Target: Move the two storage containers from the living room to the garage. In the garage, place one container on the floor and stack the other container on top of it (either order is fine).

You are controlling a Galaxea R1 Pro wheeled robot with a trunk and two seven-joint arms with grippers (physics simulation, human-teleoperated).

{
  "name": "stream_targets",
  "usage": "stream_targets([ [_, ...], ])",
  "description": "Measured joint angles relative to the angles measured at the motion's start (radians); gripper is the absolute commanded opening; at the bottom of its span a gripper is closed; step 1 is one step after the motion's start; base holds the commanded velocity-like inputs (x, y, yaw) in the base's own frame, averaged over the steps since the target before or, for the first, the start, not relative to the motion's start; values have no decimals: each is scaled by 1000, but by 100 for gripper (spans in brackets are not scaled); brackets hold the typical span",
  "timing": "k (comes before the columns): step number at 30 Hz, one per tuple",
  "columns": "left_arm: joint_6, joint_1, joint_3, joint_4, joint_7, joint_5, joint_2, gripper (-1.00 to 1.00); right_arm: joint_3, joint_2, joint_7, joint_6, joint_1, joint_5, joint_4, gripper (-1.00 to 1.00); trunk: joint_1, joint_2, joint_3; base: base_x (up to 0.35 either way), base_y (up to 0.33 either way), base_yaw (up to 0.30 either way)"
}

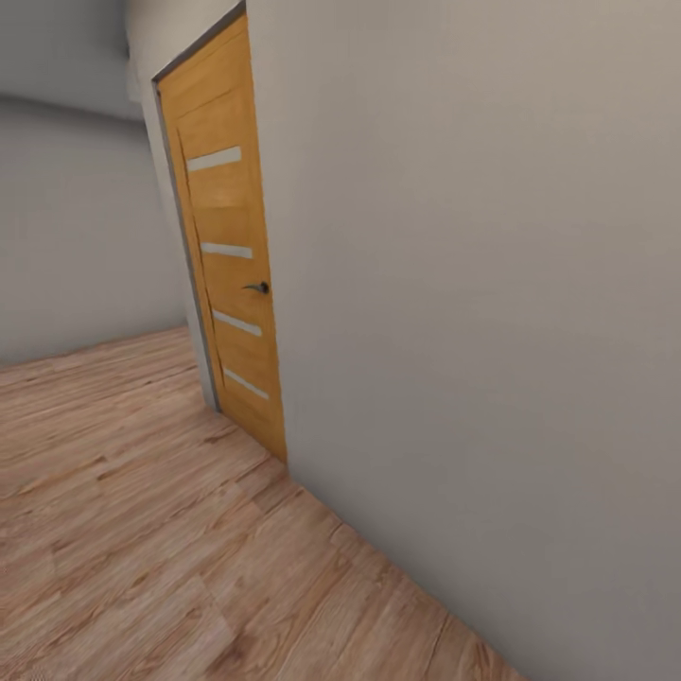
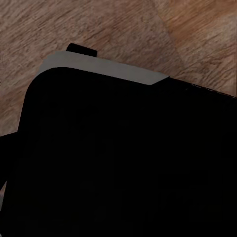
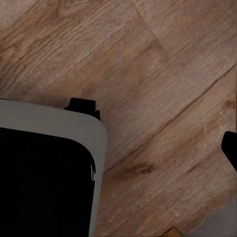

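Note:
The two storage containers are out of view. The head view looks along a corridor with a pale wood-plank floor (image 1: 142,530) and a plain grey wall (image 1: 492,331). Both wrist views look down at the same wood planks, past the black, grey-rimmed body of my own base (image 2: 123,163) (image 3: 44,182). At the edge of the right wrist view sits a dark sliver (image 3: 230,148), perhaps one finger of my right gripper. A similar dark shape (image 2: 7,158) sits at the edge of the left wrist view. Neither shows how the jaws stand.
A closed honey-brown door (image 1: 232,255) with several pale glass strips and a dark handle (image 1: 258,287) is set into the wall close ahead. Open plank floor stretches to the left toward a far grey wall (image 1: 76,236).

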Motion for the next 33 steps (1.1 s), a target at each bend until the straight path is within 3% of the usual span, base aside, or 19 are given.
stream_targets([
  [10,8,0,21,0,1,2,0,100,-20,-8,-1,-9,0,-2,0,100,0,0,0,321,0,282],
  [33,1,0,22,0,0,2,-1,100,-23,-7,-1,-10,0,0,0,100,0,0,0,322,0,282],
])
